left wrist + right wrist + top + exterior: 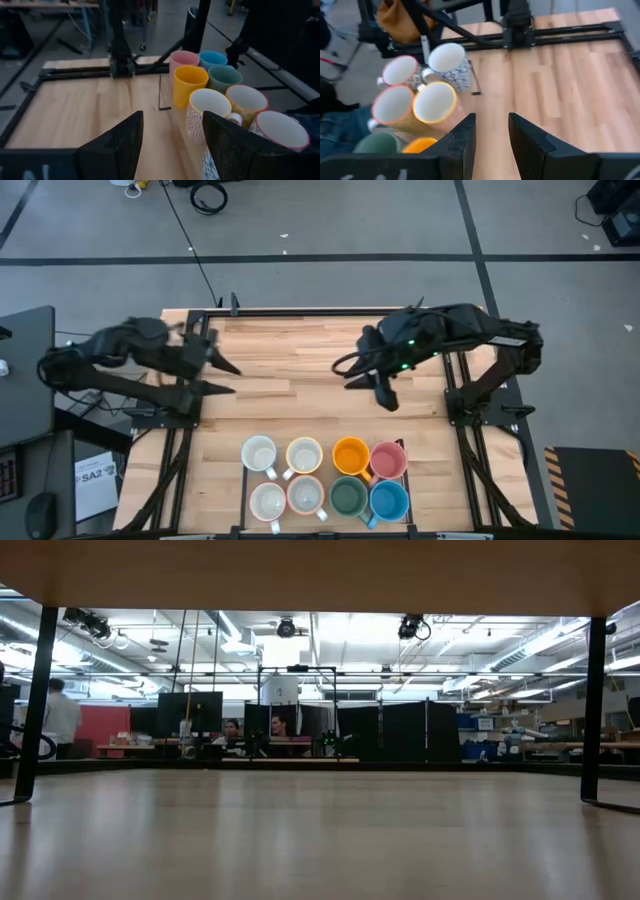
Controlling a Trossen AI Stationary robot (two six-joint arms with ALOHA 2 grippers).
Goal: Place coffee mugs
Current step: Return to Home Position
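Coffee mugs [304, 456] stand in two rows from above; low view shows people [278, 727]

8 coffee mugs [348, 495] packed touching in 2 rows of 4 block the middle of the table's [290, 350] near edge, probably up on a raised shelf. Bare wood lies open between the left gripper [232, 380] and right gripper [386, 395], and beside the mugs on both sides. 2 dark frame posts [594, 690] stand at the table's sides.

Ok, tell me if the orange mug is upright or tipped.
Upright: the orange mug shows its full round mouth to the overhead camera.
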